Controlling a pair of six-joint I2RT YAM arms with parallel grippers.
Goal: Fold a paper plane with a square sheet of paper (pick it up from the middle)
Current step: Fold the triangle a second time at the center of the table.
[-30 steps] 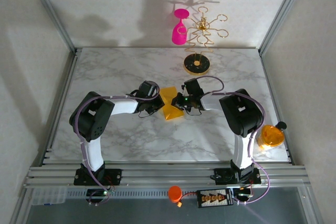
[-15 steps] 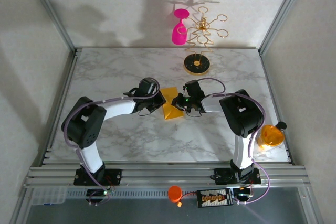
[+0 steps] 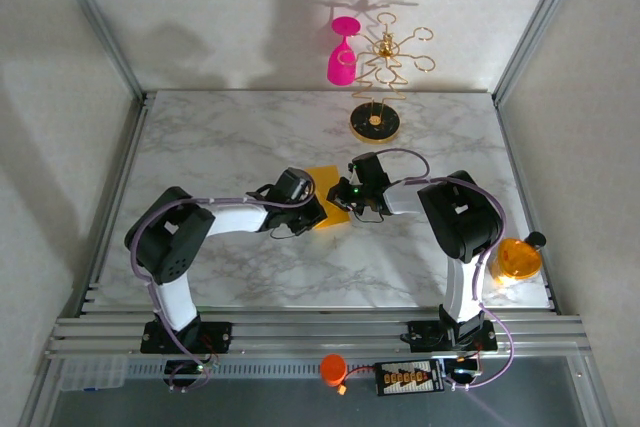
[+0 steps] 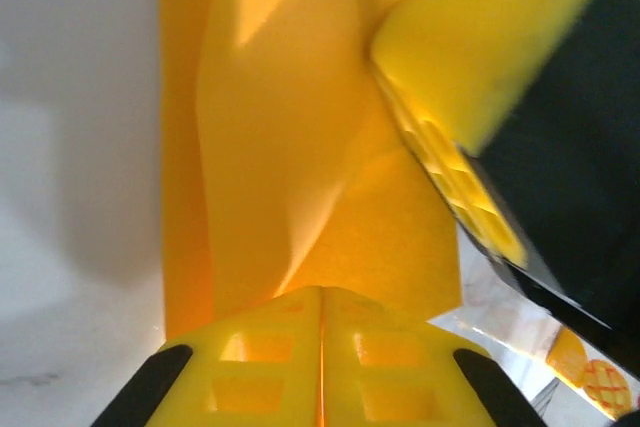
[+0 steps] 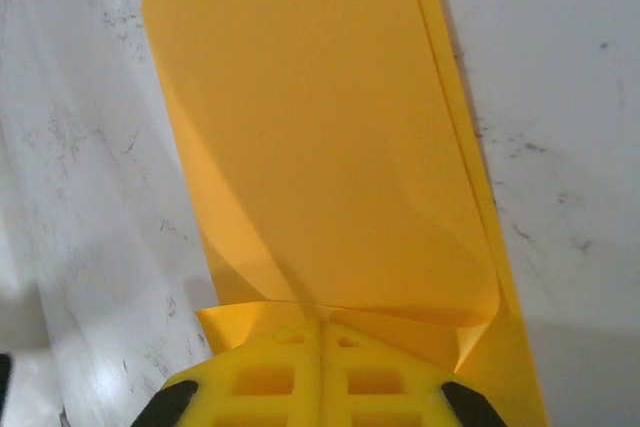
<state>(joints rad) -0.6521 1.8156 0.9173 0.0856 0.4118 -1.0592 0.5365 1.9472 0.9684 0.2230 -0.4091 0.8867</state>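
The square sheet of paper point(image 3: 327, 187) lies folded on the marble table, orange-yellow, with a flap curling up. My right gripper point(image 3: 345, 193) is shut on its right side; in the right wrist view the paper point(image 5: 320, 127) bends over out of the shut right gripper point(image 5: 322, 323). My left gripper point(image 3: 312, 211) is shut at the sheet's lower left. In the left wrist view the left gripper point(image 4: 322, 292) covers the near edge of the creased paper point(image 4: 290, 147), and a right finger point(image 4: 450, 87) crosses the top right. Whether any paper is pinched in the left jaws is unclear.
A gold stand point(image 3: 376, 123) with a pink wine glass point(image 3: 342, 57) hanging from it is at the back centre. A round orange translucent disc point(image 3: 517, 259) sits by the right edge. Metal frame rails run along both sides and the front.
The left gripper slid right and toward the front, onto the sheet's lower left, and its arm swung inward. The paper has hardly changed. The right gripper stayed put.
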